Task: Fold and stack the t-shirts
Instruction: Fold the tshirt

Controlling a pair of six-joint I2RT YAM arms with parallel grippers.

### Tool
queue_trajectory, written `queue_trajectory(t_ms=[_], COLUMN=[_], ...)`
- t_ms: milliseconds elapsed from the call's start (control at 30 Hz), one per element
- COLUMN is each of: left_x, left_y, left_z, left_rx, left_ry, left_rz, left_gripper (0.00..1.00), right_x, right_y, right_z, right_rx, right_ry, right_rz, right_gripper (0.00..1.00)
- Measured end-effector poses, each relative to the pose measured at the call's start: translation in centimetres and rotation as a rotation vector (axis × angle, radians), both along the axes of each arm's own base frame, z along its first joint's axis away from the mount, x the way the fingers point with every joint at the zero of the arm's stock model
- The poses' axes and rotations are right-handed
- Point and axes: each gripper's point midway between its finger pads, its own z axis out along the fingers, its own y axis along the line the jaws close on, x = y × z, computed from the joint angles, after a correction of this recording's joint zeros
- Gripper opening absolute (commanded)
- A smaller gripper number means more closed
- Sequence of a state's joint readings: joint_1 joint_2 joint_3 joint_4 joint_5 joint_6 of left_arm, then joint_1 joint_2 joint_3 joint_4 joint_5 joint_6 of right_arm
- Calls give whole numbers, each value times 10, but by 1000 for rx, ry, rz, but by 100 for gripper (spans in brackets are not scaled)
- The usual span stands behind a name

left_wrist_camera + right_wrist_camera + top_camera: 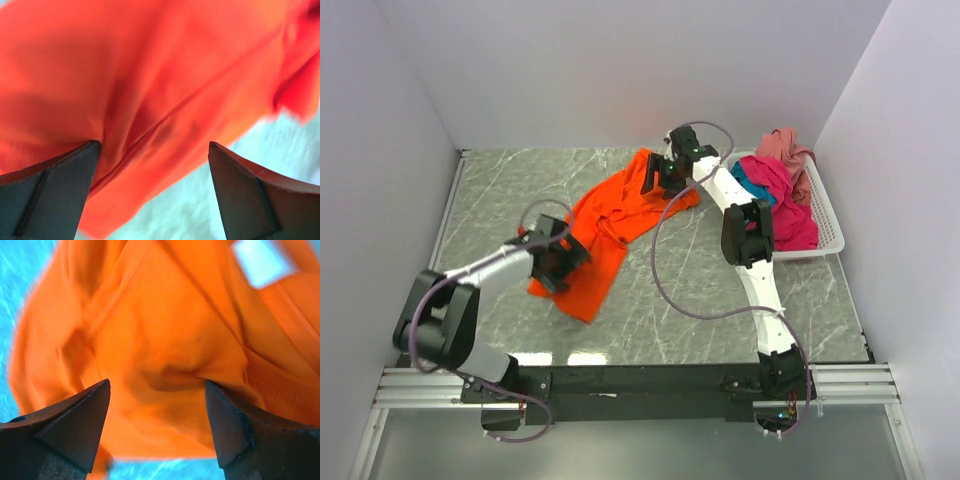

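Note:
The bright orange t-shirt [610, 230] lies crumpled and stretched diagonally across the grey marble table [500, 190]. My left gripper [558, 262] is open over its near left end; the left wrist view shows orange cloth [150, 75] between and beyond the spread fingers. My right gripper [660, 178] is open over the shirt's far right end; the right wrist view shows orange cloth [165, 340] under the spread fingers. The magenta t-shirt [785, 205], the teal blue t-shirt [750, 183] and the dusty rose pink t-shirt [785, 147] lie heaped in the basket.
The white slatted basket [830, 225] stands at the far right of the table against the right wall. White walls close in the left, back and right sides. Purple cables loop from both arms over the table.

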State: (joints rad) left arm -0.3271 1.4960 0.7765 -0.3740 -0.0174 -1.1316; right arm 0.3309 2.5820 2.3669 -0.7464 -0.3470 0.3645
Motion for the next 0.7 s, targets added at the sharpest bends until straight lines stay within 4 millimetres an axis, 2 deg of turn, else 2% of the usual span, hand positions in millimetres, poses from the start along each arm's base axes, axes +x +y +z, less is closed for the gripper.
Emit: queue_trajectory(t_ms=[100,167,267,333,400,467,567,633,700], left_x=[-44,-63,-99,-118,-130,-132,-126,-124,-124], left_y=[-40,-58,-75,-78,-81,-80,-63,-46,-22], left_z=[1,4,4,6,15,28,47,55,57], left_rx=[-77,-101,-89,-54,-27,-5,24,47,77], left_ry=[46,70,129,156,155,119,53,23,11], left_rz=[-123,-189,-298,-351,-390,-397,-318,-235,-130], left_gripper=[100,99,99,99,99,100,99,99,99], right_x=[20,31,45,50,54,53,41,18,-20], right_y=[-1,-1,6,12,16,20,16,8,4], right_z=[6,11,25,35,42,48,49,50,63], right_rx=[40,67,120,148,163,167,122,72,29], right_ry=[-70,-120,-195,-242,-276,-297,-299,-262,-232], right_rz=[20,25,46,72,93,121,146,151,159], right_gripper=[86,86,86,88,88,88,89,89,89])
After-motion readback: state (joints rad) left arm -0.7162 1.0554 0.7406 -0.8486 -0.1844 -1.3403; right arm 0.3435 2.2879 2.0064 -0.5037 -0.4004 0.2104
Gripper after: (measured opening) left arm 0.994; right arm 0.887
